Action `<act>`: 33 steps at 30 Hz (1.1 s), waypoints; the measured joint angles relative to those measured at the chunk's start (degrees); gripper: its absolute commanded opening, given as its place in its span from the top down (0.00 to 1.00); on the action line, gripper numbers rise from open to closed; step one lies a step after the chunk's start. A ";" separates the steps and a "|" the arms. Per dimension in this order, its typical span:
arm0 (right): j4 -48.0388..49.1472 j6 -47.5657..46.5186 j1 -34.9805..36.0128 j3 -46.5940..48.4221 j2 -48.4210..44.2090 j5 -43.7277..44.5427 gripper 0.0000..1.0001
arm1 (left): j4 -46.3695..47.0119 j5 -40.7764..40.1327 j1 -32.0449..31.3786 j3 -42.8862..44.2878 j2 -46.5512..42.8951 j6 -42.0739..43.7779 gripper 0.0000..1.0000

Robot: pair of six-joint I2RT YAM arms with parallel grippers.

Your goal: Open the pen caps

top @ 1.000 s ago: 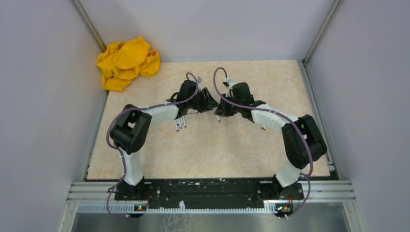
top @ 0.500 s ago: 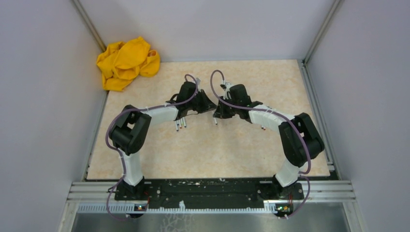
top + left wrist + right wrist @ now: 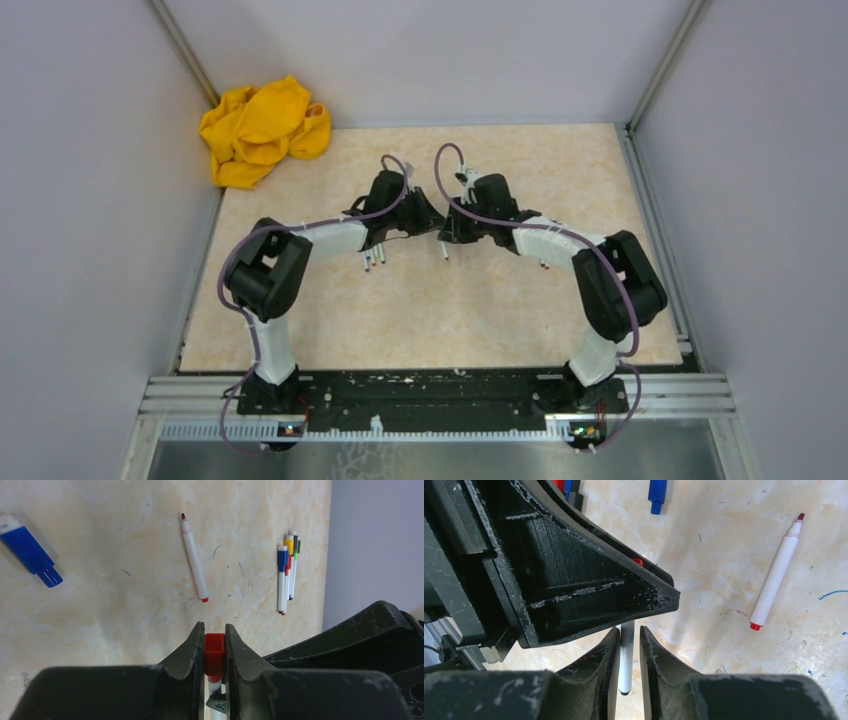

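Red cap (image 3: 214,655) clamped in left hand (image 3: 214,630)
Right hand (image 3: 629,630) narrow around white barrel (image 3: 626,665), grip unclear; pull straight apart.

Little red plastic cap (image 3: 214,652), pinched in left tool (image 3: 214,628), sat at thin white pen (image 3: 626,655) end; another white pen (image 3: 194,557) lay uncapped, red-tipped, on the surface.

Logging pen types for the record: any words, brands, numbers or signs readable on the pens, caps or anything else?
No readable text in any view.
Uncapped pen: plain white barrel, no print visible.
Capped pens: too small to tell.
Blue cap, red cap: no marks seen.
Table: stray ink scribbles only, no letters.
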 measured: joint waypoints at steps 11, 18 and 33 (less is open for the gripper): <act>2.32 1.31 0.13 0.00 2.12 -1.07 1.00 | 0.04 0.13 0.26 -0.46 -0.07 -0.31 1.00; 5.49 1.42 0.55 -1.99 2.16 0.63 1.00 | -0.20 -0.83 1.88 0.96 1.64 -1.81 1.00; -5.70 -1.16 0.83 -2.56 -0.17 9.66 1.00 | -7.78 -11.50 6.95 10.19 7.19 3.67 0.98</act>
